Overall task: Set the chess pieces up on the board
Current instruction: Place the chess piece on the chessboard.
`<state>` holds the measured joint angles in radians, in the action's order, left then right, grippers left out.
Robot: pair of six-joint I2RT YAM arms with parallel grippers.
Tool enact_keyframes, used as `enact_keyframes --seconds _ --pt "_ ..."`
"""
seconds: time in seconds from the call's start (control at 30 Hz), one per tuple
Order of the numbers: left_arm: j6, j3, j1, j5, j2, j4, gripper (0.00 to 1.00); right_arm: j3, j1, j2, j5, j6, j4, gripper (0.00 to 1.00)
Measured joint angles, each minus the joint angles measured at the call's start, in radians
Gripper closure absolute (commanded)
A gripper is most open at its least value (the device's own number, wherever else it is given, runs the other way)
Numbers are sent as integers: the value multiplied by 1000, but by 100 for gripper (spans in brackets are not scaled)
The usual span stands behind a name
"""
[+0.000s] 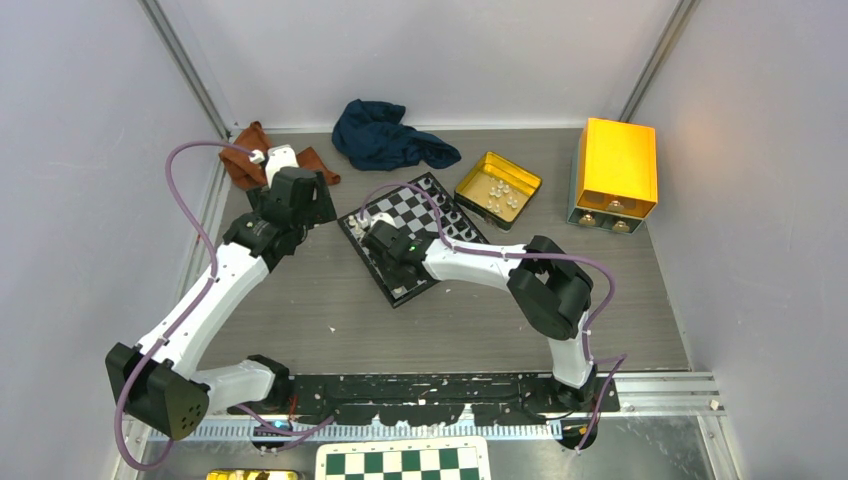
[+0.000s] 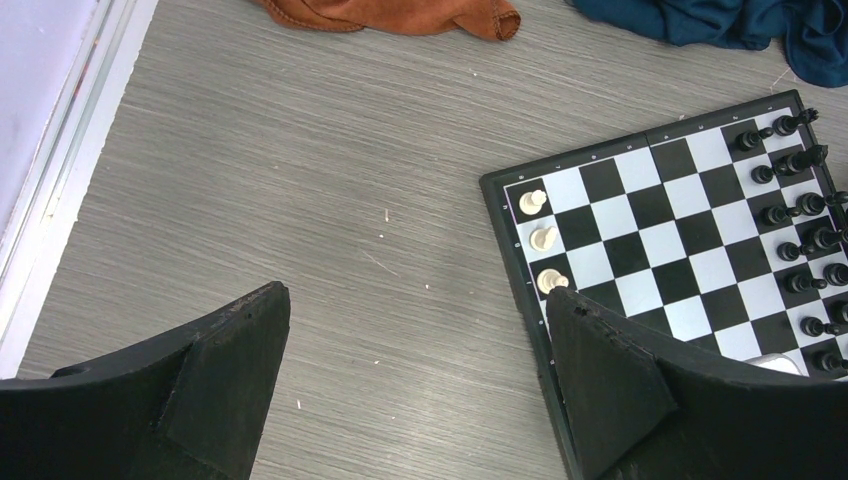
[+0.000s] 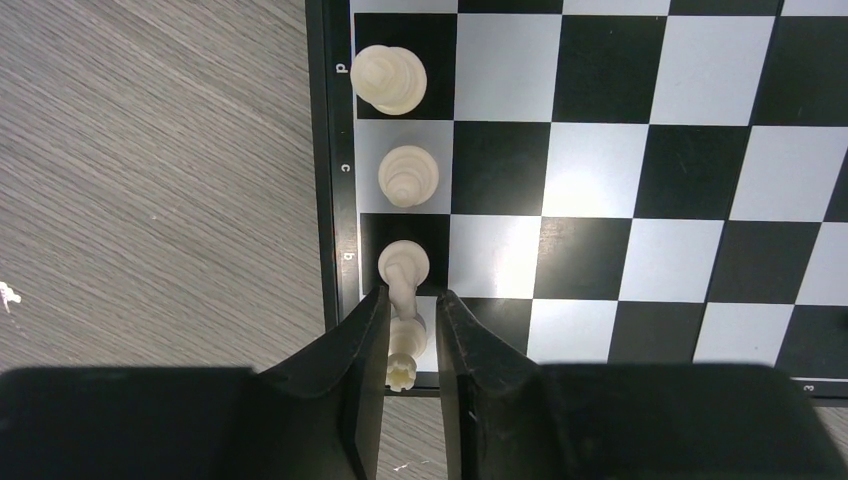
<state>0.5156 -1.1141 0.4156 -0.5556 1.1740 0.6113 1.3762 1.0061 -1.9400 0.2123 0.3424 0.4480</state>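
The right claw (image 3: 411,298) is opening around a cream piece (image 3: 403,350) at the edge of the board (image 3: 600,160). The left claw (image 2: 415,300) hangs released above the worktop (image 2: 300,150).

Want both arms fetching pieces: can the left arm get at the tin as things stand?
Probably not: the tin lies past the board and the right arm stretches across the board between them, though the left arm is sharply bent, with reach to spare.

Bright even light, soft shadows, sharp focus, glare on board (image 3: 500,255).
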Motion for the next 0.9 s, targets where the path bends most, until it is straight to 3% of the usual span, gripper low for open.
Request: enact_keyframes --seconds 0.47,0.9 --pt "-2 0 0 0 15 0 1 26 0 0 0 -15 18 69" --pt "-3 0 0 0 20 0 1 79 0 1 -1 -28 76 60"
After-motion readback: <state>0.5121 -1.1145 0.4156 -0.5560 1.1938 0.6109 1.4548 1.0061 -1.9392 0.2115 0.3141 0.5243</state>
